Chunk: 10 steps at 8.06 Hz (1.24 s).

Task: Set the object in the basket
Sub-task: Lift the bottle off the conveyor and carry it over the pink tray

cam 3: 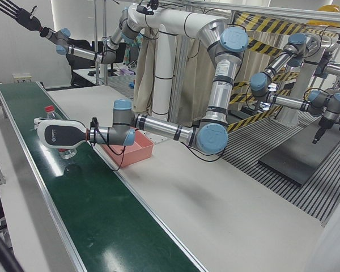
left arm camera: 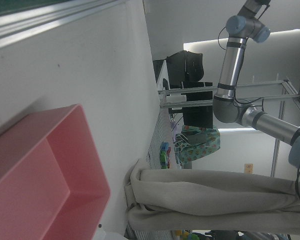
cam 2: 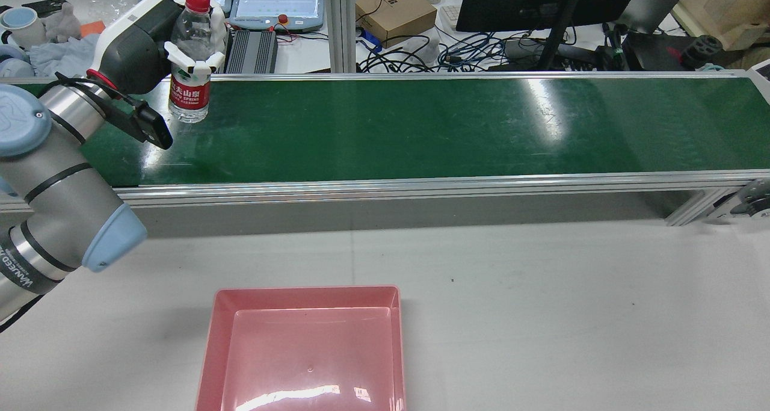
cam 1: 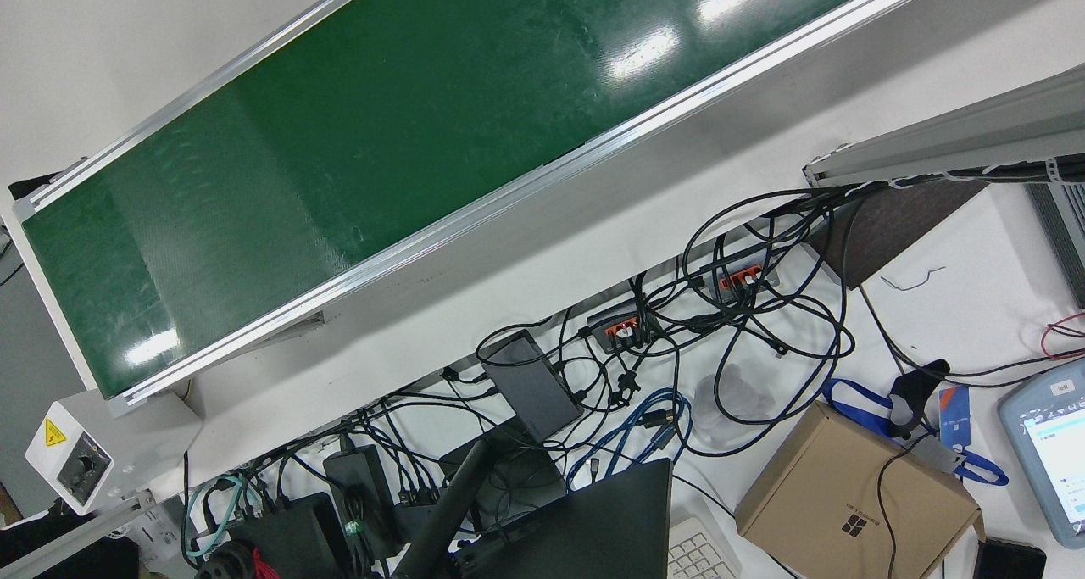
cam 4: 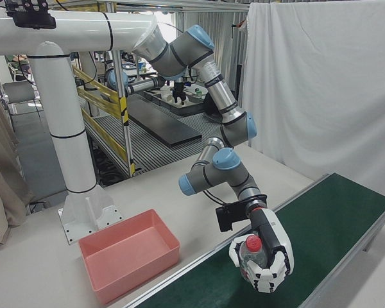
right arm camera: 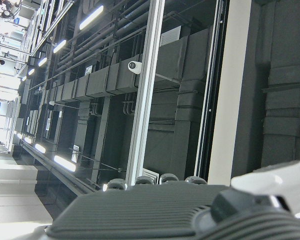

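A clear water bottle (cam 2: 189, 92) with a red cap and red label is held upright just above the left end of the green conveyor belt (cam 2: 421, 128). My left hand (cam 2: 150, 38) is shut on it, white fingers (cam 2: 194, 62) wrapped round its upper half. The right-front view shows the same left hand (cam 4: 269, 256) around the bottle (cam 4: 251, 249). The left-front view shows the left hand (cam 3: 59, 133) over the belt (cam 3: 102, 215). The empty pink basket (cam 2: 210, 339) sits on the white table, nearer the robot than the belt. My right hand (cam 3: 14, 14) is raised high, fingers spread, holding nothing.
Beyond the belt lies a cluttered desk with a cardboard box (cam 2: 394, 8), teach pendants (cam 2: 280, 5), a monitor and tangled cables (cam 1: 678, 350). A bare strip of white table (cam 2: 481, 266) separates the belt's aluminium rail from the basket (cam 3: 141, 148).
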### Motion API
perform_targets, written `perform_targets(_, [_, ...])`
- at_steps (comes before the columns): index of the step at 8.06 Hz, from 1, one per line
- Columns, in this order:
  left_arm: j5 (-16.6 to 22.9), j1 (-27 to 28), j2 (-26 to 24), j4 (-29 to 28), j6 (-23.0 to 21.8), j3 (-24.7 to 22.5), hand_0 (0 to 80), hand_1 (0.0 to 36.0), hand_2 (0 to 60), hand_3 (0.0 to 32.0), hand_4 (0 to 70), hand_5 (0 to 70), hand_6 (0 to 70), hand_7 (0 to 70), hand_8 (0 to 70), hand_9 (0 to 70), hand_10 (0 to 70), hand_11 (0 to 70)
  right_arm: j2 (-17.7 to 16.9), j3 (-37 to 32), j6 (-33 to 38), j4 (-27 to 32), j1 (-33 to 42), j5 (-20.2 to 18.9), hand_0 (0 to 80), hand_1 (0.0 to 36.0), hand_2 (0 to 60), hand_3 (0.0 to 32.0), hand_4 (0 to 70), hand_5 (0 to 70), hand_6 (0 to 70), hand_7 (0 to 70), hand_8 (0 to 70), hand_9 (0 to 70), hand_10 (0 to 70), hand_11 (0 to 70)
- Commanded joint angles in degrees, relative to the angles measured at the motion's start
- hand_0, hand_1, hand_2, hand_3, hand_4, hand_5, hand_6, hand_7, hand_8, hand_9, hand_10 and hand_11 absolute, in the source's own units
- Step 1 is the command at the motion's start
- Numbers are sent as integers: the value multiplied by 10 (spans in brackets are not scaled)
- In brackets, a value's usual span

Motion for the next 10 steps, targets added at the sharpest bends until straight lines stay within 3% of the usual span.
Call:
perform_targets(1, [4, 38, -13, 55, 4, -85, 800, 311, 600, 0, 686, 700, 700, 700, 700, 700, 700, 700, 0, 0, 0, 0, 0, 0, 0, 0, 0, 0, 0, 0, 0, 0, 0, 0, 0, 0])
perform_targets(2, [3, 62, -10, 77, 5, -114, 800, 310, 599, 0, 633, 700, 700, 700, 700, 700, 700, 700, 0, 0, 0, 0, 0, 0, 0, 0, 0, 0, 0, 0, 0, 0, 0, 0, 0, 0])
perform_targets(3, [4, 79, -3, 87, 5, -139, 800, 308, 498, 0, 559, 700, 700, 700, 700, 700, 700, 700, 0, 0, 0, 0, 0, 0, 0, 0, 0, 0, 0, 0, 0, 0, 0, 0, 0, 0])
perform_targets(5, [4, 111, 50, 125, 17, -219, 800, 319, 415, 0, 421, 700, 700, 700, 700, 700, 700, 700, 0, -1, 0, 0, 0, 0, 0, 0, 0, 0, 0, 0, 0, 0, 0, 0, 0, 0])
perform_targets(6, [3, 129, 67, 149, 42, -263, 800, 323, 403, 0, 392, 700, 700, 700, 700, 700, 700, 700, 0, -1, 0, 0, 0, 0, 0, 0, 0, 0, 0, 0, 0, 0, 0, 0, 0, 0])
perform_targets(9, [3, 142, 144, 168, 49, -359, 800, 289, 239, 0, 335, 700, 700, 700, 700, 700, 700, 700, 0, 0, 0, 0, 0, 0, 0, 0, 0, 0, 0, 0, 0, 0, 0, 0, 0, 0])
perform_targets(10, [3, 145, 177, 168, 49, -389, 800, 293, 233, 0, 327, 700, 700, 700, 700, 700, 700, 700, 0, -1, 0, 0, 0, 0, 0, 0, 0, 0, 0, 0, 0, 0, 0, 0, 0, 0])
